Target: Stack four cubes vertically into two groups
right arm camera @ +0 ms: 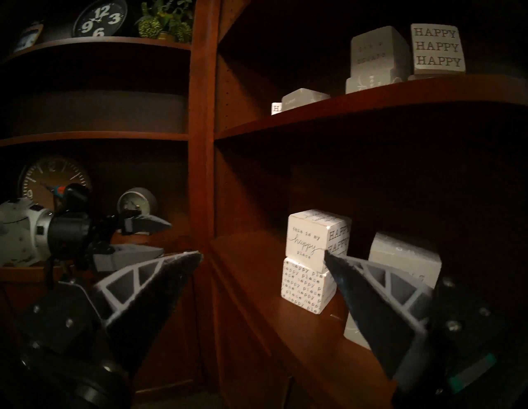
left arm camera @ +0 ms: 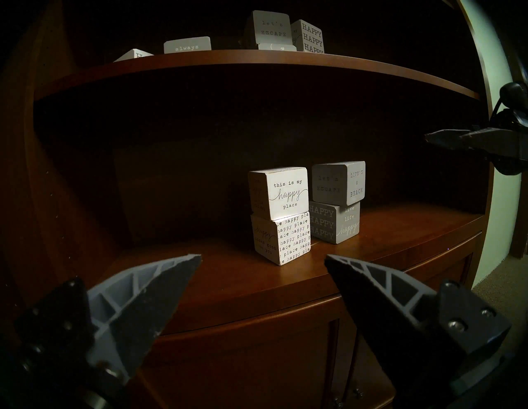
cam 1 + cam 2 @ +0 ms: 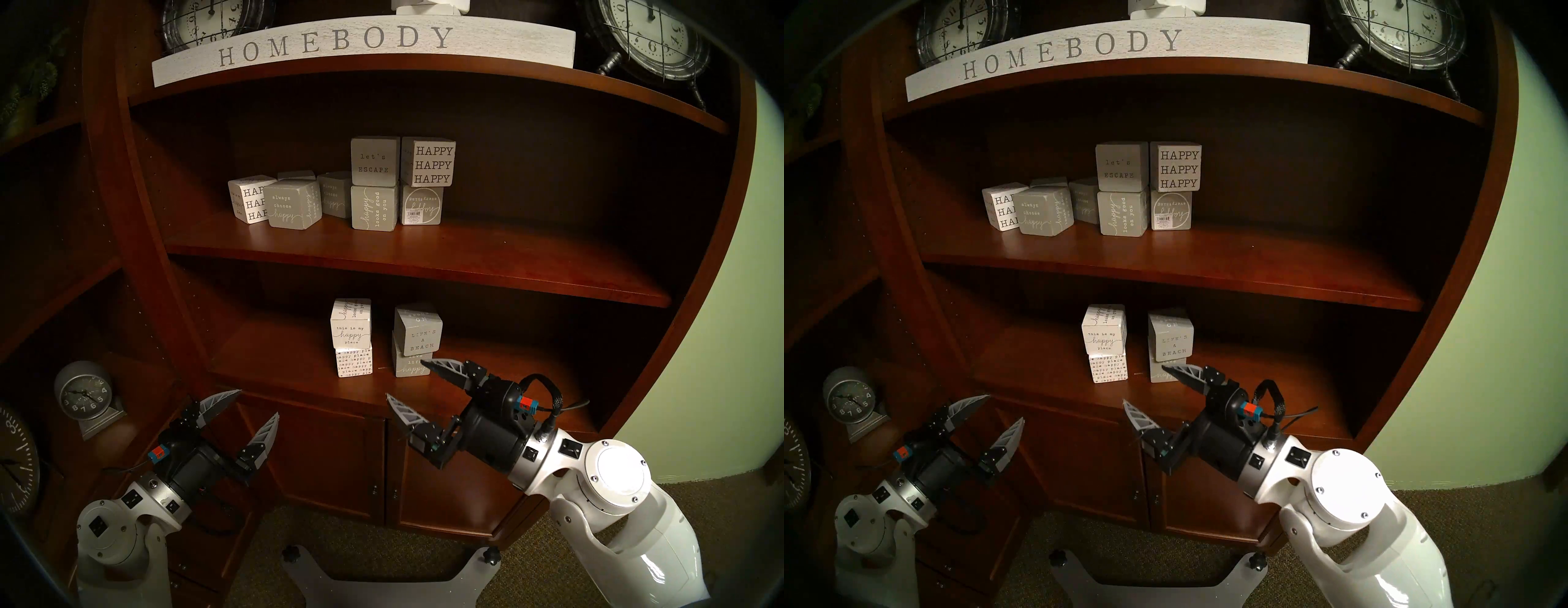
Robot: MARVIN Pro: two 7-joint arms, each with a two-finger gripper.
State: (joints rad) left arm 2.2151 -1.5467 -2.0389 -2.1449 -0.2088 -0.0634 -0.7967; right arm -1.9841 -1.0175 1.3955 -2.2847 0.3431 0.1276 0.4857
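Observation:
On the lower shelf (image 3: pixel 297 373) stand two stacks side by side. The white "this is my happy place" cube (image 3: pixel 351 329) rests on the white cube with small "happy place" type (image 3: pixel 354 361). To their right, the grey "LIFE'S A BEACH" cube (image 3: pixel 418 331) sits slightly twisted on the grey "live life happy" cube (image 3: pixel 410 365). My right gripper (image 3: pixel 405 380) is open and empty just in front of the grey stack, its upper fingertip overlapping the lower grey cube in view. My left gripper (image 3: pixel 259 403) is open and empty, low and left of the shelf front.
The upper shelf (image 3: pixel 424 254) holds several more lettered cubes (image 3: pixel 375 187), some stacked. A "HOMEBODY" sign (image 3: pixel 339 42) and clocks sit above. Cabinet doors (image 3: pixel 339 458) lie below the lower shelf. A small grey clock (image 3: pixel 82 395) stands on the left unit.

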